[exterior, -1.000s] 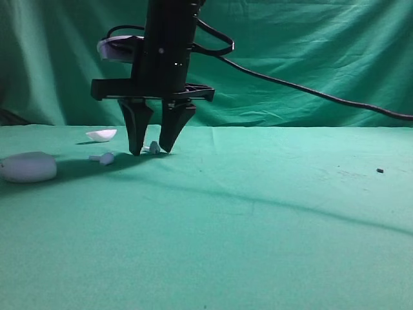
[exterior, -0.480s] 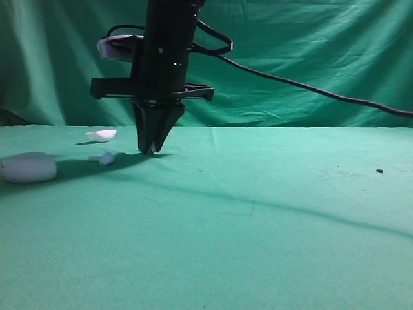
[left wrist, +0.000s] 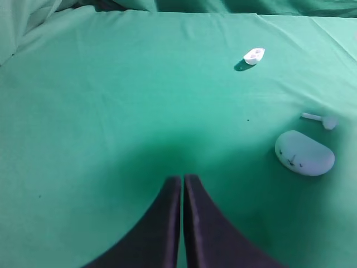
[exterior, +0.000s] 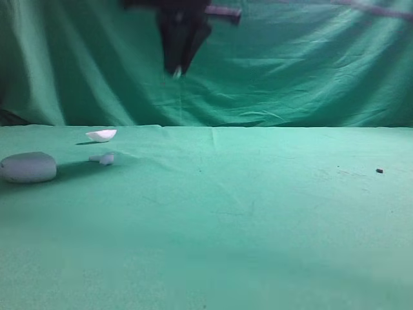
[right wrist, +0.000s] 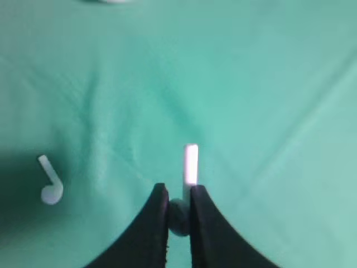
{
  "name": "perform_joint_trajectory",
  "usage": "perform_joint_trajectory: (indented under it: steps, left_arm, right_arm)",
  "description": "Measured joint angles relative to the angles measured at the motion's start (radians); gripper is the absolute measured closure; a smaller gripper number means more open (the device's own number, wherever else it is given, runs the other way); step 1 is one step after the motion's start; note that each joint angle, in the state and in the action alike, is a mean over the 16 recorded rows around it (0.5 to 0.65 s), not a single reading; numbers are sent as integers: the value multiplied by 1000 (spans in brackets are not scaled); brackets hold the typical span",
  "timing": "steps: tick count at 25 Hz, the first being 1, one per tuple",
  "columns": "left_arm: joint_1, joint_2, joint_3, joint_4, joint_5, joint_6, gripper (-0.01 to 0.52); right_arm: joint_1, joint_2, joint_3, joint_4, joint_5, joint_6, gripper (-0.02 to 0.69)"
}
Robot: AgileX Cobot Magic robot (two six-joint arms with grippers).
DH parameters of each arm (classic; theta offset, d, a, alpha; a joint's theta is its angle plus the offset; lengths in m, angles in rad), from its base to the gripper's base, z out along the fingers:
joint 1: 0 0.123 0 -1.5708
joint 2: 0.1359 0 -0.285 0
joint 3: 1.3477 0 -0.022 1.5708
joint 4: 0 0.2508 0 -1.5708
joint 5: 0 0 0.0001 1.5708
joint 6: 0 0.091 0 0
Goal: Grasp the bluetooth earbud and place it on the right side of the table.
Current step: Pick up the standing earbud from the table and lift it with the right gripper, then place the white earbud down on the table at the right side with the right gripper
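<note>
Above table (exterior: 258, 213), right gripper (exterior: 177, 68) clamping earbud (right wrist: 190, 164)

Case (exterior: 28, 167), shell (exterior: 102, 134), spare earbud (exterior: 103, 158) crowd table (exterior: 258, 226) left; middle, right open.

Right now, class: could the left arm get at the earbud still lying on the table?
Probably yes: the second earbud lies uncovered on the table beside the case, apart from it, nothing above; but the left end effector is shut and must open first.
</note>
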Motion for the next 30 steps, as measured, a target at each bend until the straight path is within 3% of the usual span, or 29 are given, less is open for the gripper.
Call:
perform_joint_trajectory:
  steps: [6, 12, 22, 30]
  left_arm:
    - [0, 0, 0, 0, 0, 0, 514]
    - [0, 0, 0, 0, 0, 0, 514]
    - [0, 0, 0, 0, 0, 0, 514]
    - [0, 0, 0, 0, 0, 0, 514]
  right_arm:
    - [-96, -174, 73, -15, 38, 37, 577]
    - [-197, -347, 321, -23, -18, 76, 577]
    - [-335, -536, 947, -14, -309, 129, 577]
    - [-379, -558, 1229, 3, -548, 140, 577]
